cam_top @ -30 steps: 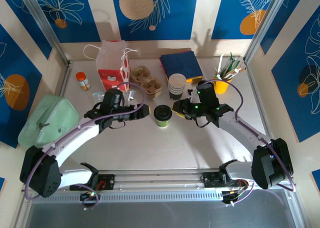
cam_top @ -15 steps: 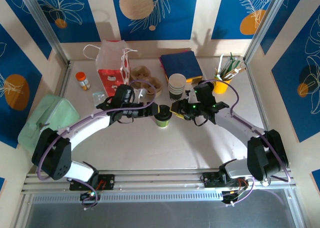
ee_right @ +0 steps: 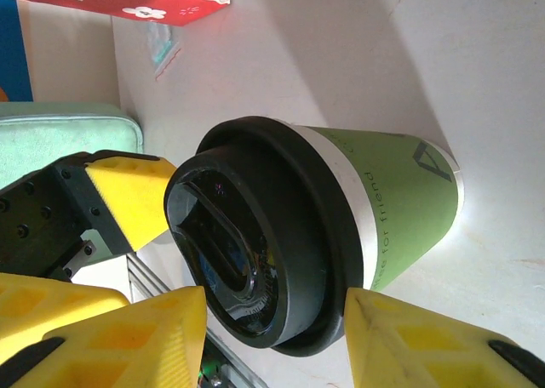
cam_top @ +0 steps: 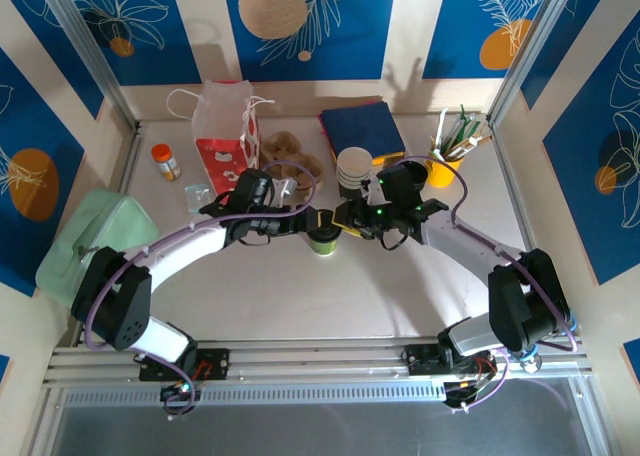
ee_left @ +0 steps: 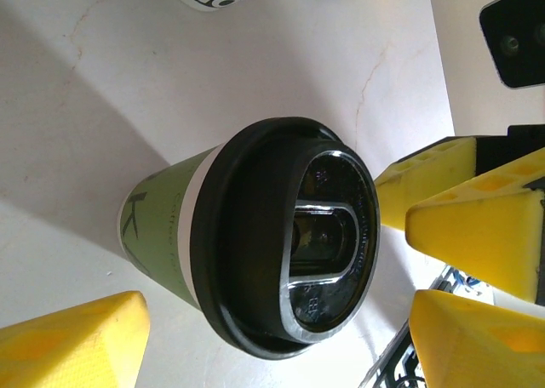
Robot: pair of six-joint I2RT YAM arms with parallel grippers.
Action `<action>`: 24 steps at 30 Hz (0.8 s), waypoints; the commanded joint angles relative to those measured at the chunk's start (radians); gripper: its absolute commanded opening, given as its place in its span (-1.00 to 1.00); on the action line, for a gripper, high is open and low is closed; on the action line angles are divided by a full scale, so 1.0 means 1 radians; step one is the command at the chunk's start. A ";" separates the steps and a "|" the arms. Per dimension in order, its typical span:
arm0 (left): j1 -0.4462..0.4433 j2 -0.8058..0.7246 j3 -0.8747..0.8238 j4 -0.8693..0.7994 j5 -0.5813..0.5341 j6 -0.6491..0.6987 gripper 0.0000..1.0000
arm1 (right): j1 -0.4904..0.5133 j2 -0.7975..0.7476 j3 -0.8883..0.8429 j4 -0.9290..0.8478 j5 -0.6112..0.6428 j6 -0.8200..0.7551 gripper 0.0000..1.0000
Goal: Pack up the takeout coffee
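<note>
Both hands have drawn in over the last second, from close to either side of the cup to the edges of its lid. The cup itself has not moved.

- Worktop: bare in front of the bases.
- Cup: green, upright, mid-worktop, between the two hands.
- Lid: black, seated on the cup.
- Left hand: fingers wide apart, cup ahead between them, no contact seen.
- Right hand: fingers partly apart, tips just beside the lid rim, apparently not clamped.
- Carrier: brown, beyond the cup.
- Bag: red and white, farther back on the left.

Lidding looks done. The step in hand is probably the grasp, then a lift to the carrier or bag. Two hands crowding one cup could tip it.
</note>
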 commanded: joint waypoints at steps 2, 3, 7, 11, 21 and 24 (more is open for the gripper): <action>-0.007 0.001 0.021 -0.011 -0.006 0.013 0.59 | 0.012 0.009 0.034 -0.027 0.013 -0.022 -0.07; -0.007 0.002 0.021 -0.011 -0.007 0.013 0.59 | 0.013 0.008 0.036 -0.029 0.016 -0.023 -0.07; -0.008 0.004 0.015 -0.023 -0.021 0.021 0.59 | 0.016 0.005 0.037 -0.049 0.039 -0.028 -0.07; -0.007 0.013 0.011 -0.023 -0.023 0.023 0.58 | 0.019 0.005 0.038 -0.065 0.058 -0.037 -0.07; -0.008 0.055 0.026 -0.031 -0.022 0.025 0.45 | 0.021 0.013 0.045 -0.079 0.085 -0.040 -0.08; -0.007 0.064 0.034 -0.055 -0.039 0.035 0.44 | 0.023 0.020 0.051 -0.089 0.097 -0.042 -0.08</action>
